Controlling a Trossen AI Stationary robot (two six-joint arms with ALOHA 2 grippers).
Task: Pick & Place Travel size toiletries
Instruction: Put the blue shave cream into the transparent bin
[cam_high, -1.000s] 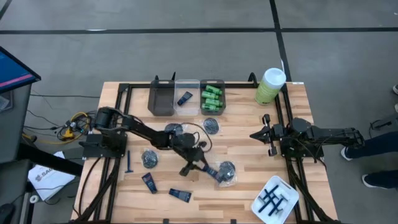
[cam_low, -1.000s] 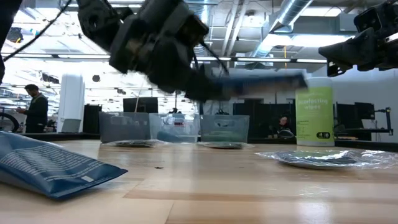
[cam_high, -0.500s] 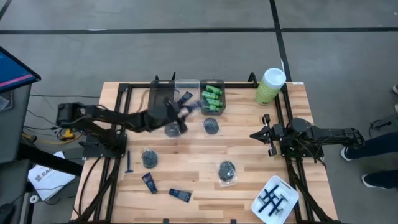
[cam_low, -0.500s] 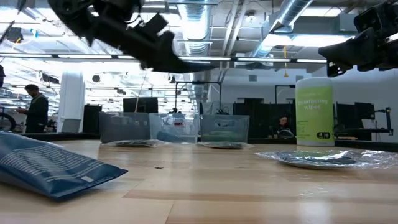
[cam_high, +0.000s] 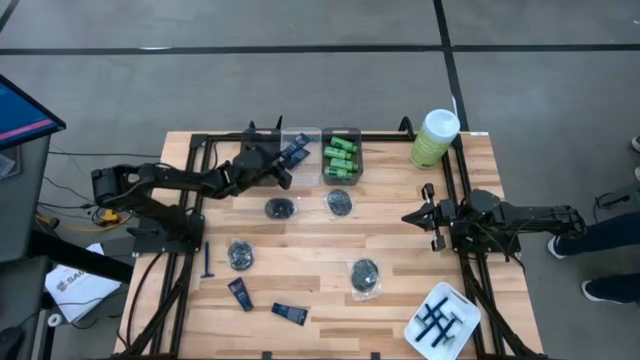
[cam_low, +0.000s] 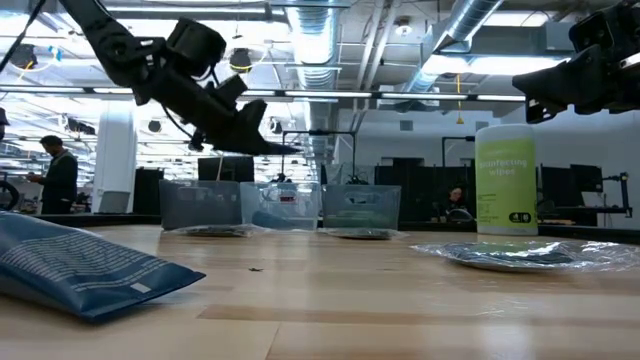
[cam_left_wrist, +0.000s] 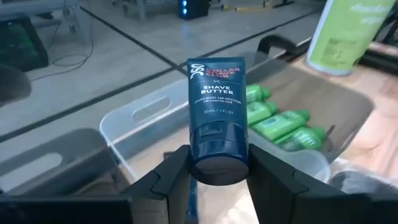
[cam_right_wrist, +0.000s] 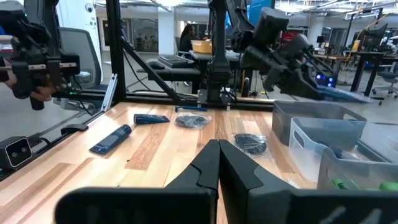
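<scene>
Open surface (cam_high: 300, 250) runs mid-board between scattered packets (cam_high: 364, 273); bins (cam_high: 341, 157) line the far edge, canister (cam_high: 433, 138) blocks one corner.

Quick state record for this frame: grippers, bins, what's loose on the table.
left gripper: shut on a navy tube, above the clear middle bin
right gripper: shut, holds nothing, waits at the table's right side
grey bin: contents cannot be told
middle bin: one tube already inside
green-bottle bin: several green bottles
loose on table: two tubes, four grey packets, one blue razor
white tray: dark razors inside
canister: upright, far right corner
</scene>
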